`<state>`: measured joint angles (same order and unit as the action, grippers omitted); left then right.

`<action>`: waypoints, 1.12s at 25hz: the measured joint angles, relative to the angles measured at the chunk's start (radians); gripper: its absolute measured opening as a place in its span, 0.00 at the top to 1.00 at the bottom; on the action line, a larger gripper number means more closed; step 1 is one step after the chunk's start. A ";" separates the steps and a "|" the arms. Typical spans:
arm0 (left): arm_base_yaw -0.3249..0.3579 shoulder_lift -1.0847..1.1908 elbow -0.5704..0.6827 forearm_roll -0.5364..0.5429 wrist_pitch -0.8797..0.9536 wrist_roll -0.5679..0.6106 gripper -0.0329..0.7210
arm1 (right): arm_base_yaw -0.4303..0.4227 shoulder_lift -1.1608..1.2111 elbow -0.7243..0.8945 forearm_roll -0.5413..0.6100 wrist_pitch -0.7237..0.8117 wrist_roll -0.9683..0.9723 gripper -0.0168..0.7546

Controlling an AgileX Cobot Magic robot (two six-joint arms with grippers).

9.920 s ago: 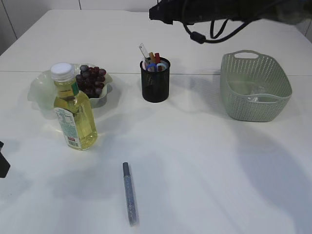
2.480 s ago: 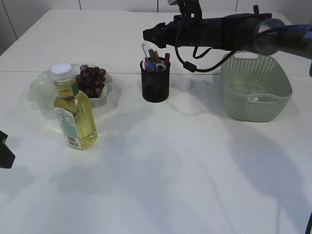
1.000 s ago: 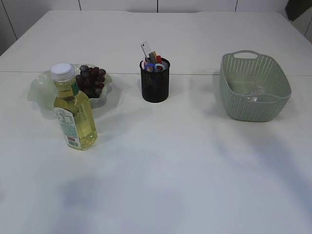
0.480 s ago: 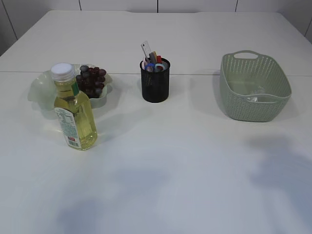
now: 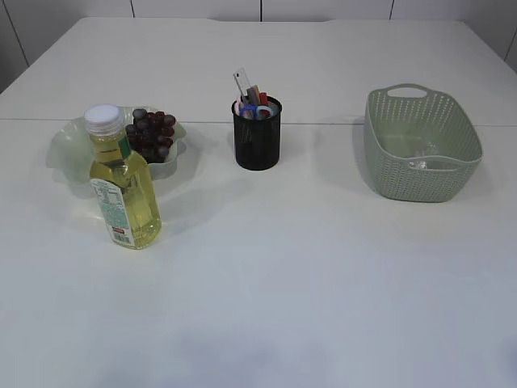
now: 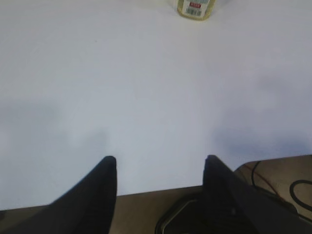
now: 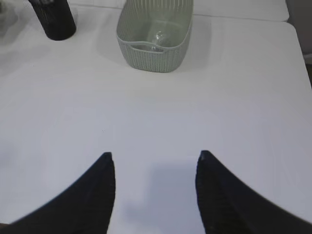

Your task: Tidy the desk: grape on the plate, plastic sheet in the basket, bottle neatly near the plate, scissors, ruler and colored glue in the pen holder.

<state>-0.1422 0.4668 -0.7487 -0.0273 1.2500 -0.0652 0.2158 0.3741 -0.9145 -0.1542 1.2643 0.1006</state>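
Dark grapes (image 5: pixel 151 132) lie on the pale green plate (image 5: pixel 66 147) at the left. A yellow-filled bottle (image 5: pixel 121 182) with a white cap stands upright just in front of the plate; its base shows in the left wrist view (image 6: pixel 195 8). The black mesh pen holder (image 5: pixel 258 137) holds scissors, a ruler and glue (image 5: pixel 252 97). The green basket (image 5: pixel 422 144) at the right holds a clear plastic sheet (image 5: pixel 418 158), also visible in the right wrist view (image 7: pixel 158 36). My left gripper (image 6: pixel 160 159) is open and empty at the table's near edge. My right gripper (image 7: pixel 154 156) is open and empty above bare table.
The pen holder (image 7: pixel 53 19) and basket (image 7: pixel 155 29) show at the top of the right wrist view. The table's near edge and cables (image 6: pixel 273 180) show beneath the left gripper. Neither arm shows in the exterior view.
The glue stick that lay on the front of the table is gone from there. The right arm, which reached over the pen holder, has pulled back out of the exterior view.
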 joint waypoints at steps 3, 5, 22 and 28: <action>0.000 -0.116 0.000 -0.013 0.009 0.000 0.41 | 0.000 -0.108 0.032 0.023 0.005 0.000 0.43; 0.000 -0.197 0.000 -0.015 0.015 0.000 0.41 | 0.000 -0.178 0.056 0.057 0.009 0.000 0.43; 0.000 -0.456 0.033 0.020 0.028 0.017 0.41 | 0.000 -0.395 0.288 0.184 0.014 -0.081 0.47; 0.000 -0.456 0.157 -0.010 -0.024 0.019 0.41 | 0.000 -0.395 0.351 0.091 0.016 -0.083 0.47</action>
<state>-0.1422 0.0111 -0.5913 -0.0372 1.2258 -0.0458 0.2158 -0.0208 -0.5635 -0.0633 1.2804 0.0175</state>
